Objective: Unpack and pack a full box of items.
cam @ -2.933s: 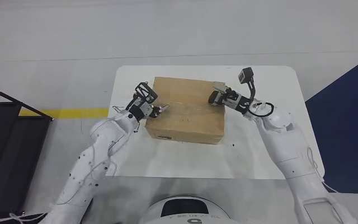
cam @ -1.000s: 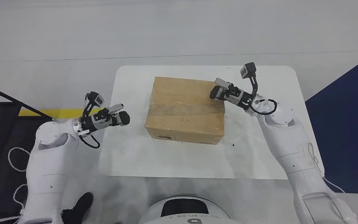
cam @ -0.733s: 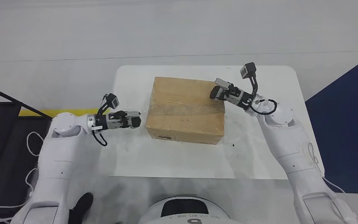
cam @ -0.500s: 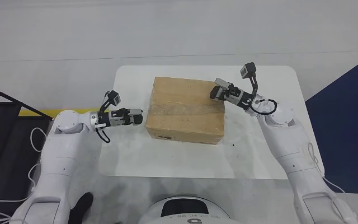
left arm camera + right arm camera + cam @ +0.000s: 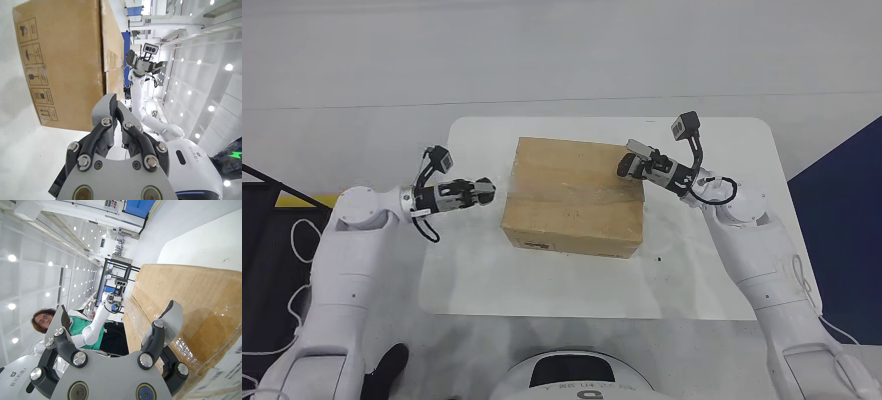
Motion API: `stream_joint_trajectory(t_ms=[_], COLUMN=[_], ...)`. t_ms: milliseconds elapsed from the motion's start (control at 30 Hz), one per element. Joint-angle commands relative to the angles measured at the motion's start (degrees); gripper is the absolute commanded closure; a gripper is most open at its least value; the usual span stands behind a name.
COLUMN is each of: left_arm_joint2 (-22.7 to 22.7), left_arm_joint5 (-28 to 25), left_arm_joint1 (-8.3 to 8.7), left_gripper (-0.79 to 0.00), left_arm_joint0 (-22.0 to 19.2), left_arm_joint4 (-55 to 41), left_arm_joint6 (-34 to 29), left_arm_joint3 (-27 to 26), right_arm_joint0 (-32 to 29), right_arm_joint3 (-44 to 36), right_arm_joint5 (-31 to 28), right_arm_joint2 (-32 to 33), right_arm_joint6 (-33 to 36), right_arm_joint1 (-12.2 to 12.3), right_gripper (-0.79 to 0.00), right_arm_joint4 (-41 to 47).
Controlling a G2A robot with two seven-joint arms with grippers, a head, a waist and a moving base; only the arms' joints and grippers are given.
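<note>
The left arm (image 5: 342,250) is bending at the elbow at the left-centre of the top view, its forearm lying level and pointing rightward. The left gripper (image 5: 483,187) is sitting left of centre, its fingers (image 5: 105,108) pressing together with nothing between them. The right arm (image 5: 762,270) is running up from the lower right corner, its forearm slanting toward the upper left. The right gripper (image 5: 626,165) is hovering right of centre, its fingers (image 5: 174,308) standing wide apart and empty.
</note>
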Motion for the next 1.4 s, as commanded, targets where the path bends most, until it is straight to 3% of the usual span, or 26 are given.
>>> stream_joint_trajectory(t_ms=[0, 233, 500, 1367], left_arm_joint2=[-0.57, -2.84, -2.94, 1.54], left_arm_joint5=[-0.57, 0.2, 1.26, 4.05], left_arm_joint1=[0.3, 1.37, 1.89, 2.41], left_gripper=[0.0, 0.0, 0.0, 0.0], left_arm_joint0=[0.56, 3.04, 4.21, 2.03], left_arm_joint4=[1.12, 5.57, 5.59, 8.03], left_arm_joint6=[1.02, 5.44, 6.34, 10.73], left_arm_joint3=[-2.13, -8.89, -10.81, -7.01], right_arm_joint0=[0.0, 0.0, 0.0, 0.0], right_arm_joint3=[0.0, 0.0, 0.0, 0.0], right_arm_joint5=[0.0, 0.0, 0.0, 0.0], right_arm_joint2=[0.0, 0.0, 0.0, 0.0], right_arm_joint6=[0.0, 0.0, 0.0, 0.0], right_arm_joint1=[0.0, 0.0, 0.0, 0.0], right_gripper=[-0.785, -0.785, -0.785, -0.785], right_arm_joint4=[0.0, 0.0, 0.0, 0.0])
